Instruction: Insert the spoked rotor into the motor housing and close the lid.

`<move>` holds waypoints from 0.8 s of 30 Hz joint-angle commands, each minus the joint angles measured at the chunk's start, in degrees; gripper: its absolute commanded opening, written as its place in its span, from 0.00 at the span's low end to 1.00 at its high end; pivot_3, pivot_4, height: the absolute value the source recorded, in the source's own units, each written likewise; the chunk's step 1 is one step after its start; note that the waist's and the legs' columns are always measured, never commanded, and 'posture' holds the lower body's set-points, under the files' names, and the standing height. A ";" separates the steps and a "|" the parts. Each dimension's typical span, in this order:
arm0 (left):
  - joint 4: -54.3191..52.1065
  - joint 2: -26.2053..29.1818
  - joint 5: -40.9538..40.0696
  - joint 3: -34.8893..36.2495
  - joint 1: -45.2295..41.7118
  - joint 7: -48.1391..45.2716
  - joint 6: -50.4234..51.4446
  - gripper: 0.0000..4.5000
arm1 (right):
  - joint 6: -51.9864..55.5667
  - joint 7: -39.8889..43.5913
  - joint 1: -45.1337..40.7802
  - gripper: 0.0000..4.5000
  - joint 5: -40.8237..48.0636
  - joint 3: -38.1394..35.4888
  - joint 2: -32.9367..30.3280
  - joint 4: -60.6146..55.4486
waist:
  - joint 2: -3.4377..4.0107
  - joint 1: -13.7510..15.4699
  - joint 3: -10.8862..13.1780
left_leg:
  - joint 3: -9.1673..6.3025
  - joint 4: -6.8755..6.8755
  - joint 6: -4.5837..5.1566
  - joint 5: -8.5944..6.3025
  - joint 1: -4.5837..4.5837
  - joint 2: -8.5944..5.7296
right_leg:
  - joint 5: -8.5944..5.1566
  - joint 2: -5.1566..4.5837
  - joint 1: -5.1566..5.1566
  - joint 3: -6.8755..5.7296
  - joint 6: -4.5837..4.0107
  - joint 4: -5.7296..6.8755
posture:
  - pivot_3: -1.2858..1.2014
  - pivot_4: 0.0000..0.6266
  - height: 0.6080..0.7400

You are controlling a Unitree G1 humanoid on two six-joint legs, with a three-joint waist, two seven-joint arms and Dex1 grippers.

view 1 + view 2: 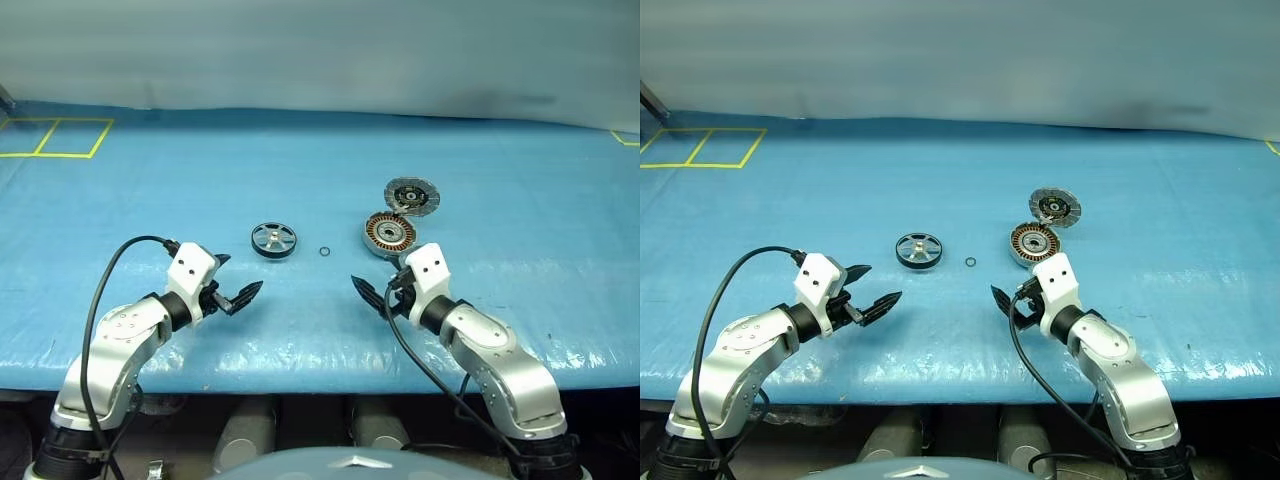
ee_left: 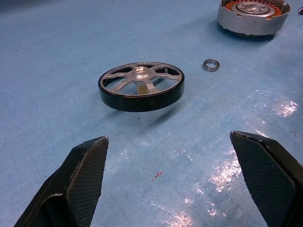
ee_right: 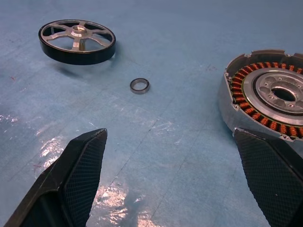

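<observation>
head views: the rotor [image 1: 274, 240] is lying flat on the blue surface [image 1: 150, 200], just ahead of the left gripper [image 1: 236, 280], which is nearer; both it and the right gripper [image 1: 372, 290] are standing apart, empty.

wrist views: the housing [image 3: 265, 101] is holding only windings, its lid [image 1: 412, 196] is out of view; a ring [image 3: 139, 85] is sitting between.

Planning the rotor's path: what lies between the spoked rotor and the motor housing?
A tiny ring on the blue mat, between spoked rotor and motor housing, seen in both eye views.
</observation>
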 commanded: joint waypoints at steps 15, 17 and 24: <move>-1.37 -0.04 0.11 -0.17 -1.07 0.06 -0.61 1.00 | 3.33 0.31 -1.64 1.00 0.39 0.89 -1.96 -2.53 | 0.00 0.00 0.00 | 0.00 0.00 0.00 0.00 0.00 0.00 | 0.00 0.00 -0.01 0.00 0.00 0.00 | 0.52 0.24 1.00; -1.33 -0.18 0.08 -0.20 -1.10 0.15 -0.68 1.00 | 3.67 0.33 -1.74 1.00 0.40 0.92 -2.09 -2.57 | 0.00 0.03 0.00 | 0.00 0.00 0.00 0.00 -0.01 0.00 | 0.00 0.00 0.00 0.00 0.00 -0.01 | 0.52 0.24 1.00; -1.36 -0.43 -0.02 -0.40 -0.91 0.39 -0.78 1.00 | 4.66 0.48 -1.99 1.00 0.57 0.73 -2.40 -3.05 | 0.00 0.02 0.00 | 0.00 0.00 0.00 0.00 0.00 0.00 | 0.00 0.00 0.00 0.00 0.00 0.00 | 0.52 0.24 1.00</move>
